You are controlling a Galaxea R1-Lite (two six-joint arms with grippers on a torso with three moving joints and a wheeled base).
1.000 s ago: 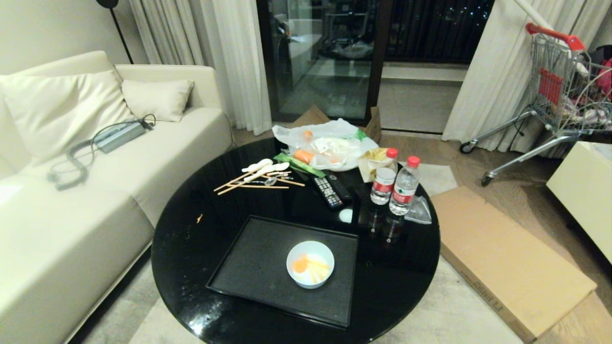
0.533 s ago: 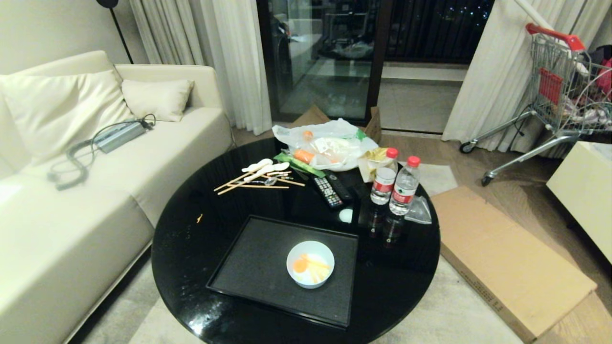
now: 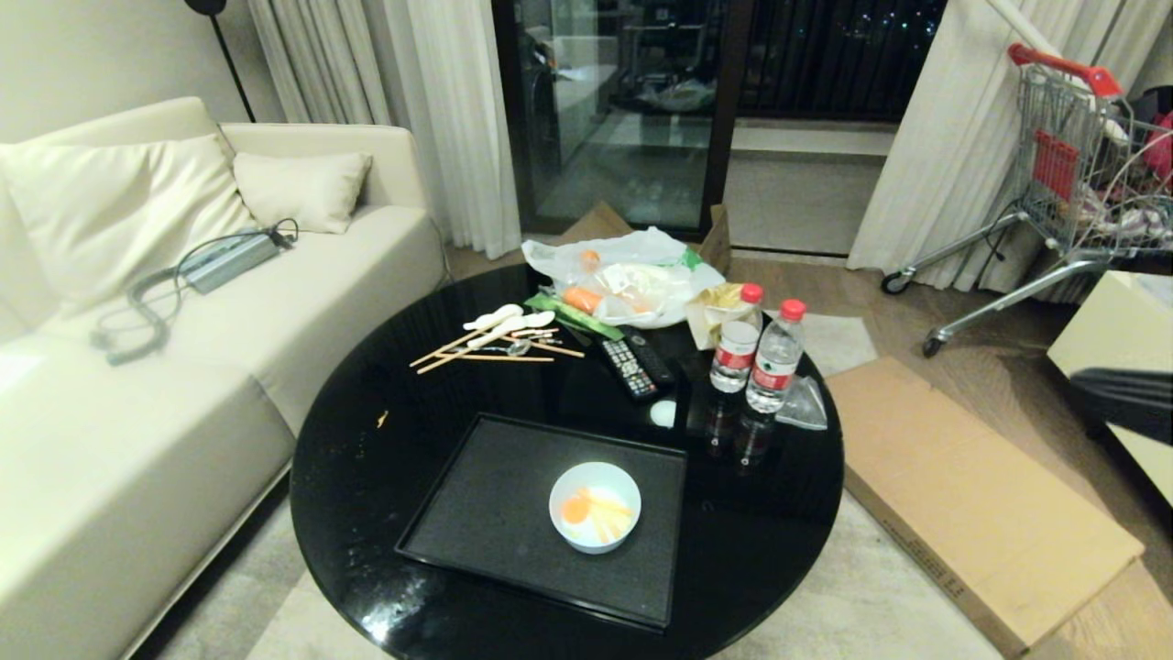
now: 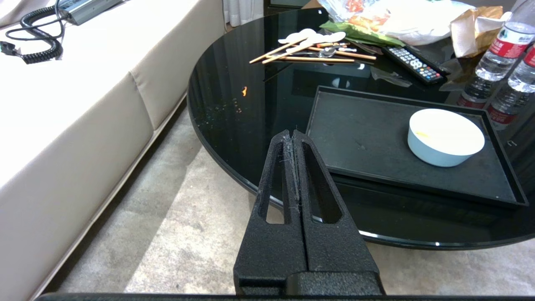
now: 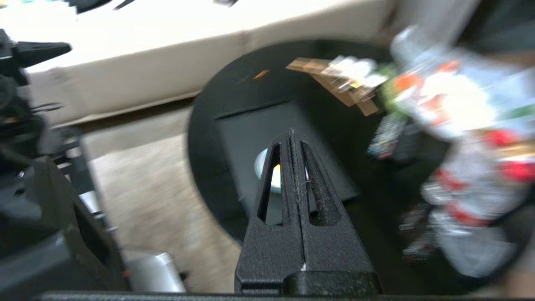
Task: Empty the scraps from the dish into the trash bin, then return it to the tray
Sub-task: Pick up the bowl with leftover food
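Note:
The dish [image 3: 594, 518], a small white bowl, stands on the right part of the black tray [image 3: 486, 513] on a round black table. In it lie the scraps: an orange slice [image 3: 575, 510] and yellow strips [image 3: 611, 521]. My right arm [image 3: 1123, 403] shows at the far right edge, well clear of the table. The right gripper [image 5: 291, 136] is shut and empty, off the table's right edge, with the dish [image 5: 261, 165] partly behind its fingers. A blurred silvery trash bin [image 5: 152, 271] stands on the floor. The left gripper [image 4: 291, 133] is shut and hangs off the table's near left edge, apart from the dish [image 4: 445, 140].
Two water bottles [image 3: 774, 367] stand right of the tray, with a remote [image 3: 632, 367], chopsticks and spoons [image 3: 499, 339] and a plastic bag of food [image 3: 632, 275] behind. A cream sofa [image 3: 183, 367] is left; flat cardboard [image 3: 971, 495] and a shopping cart [image 3: 1072, 165] are right.
My right arm has come into the head view at the right edge. The dish, tray and other table items have not moved.

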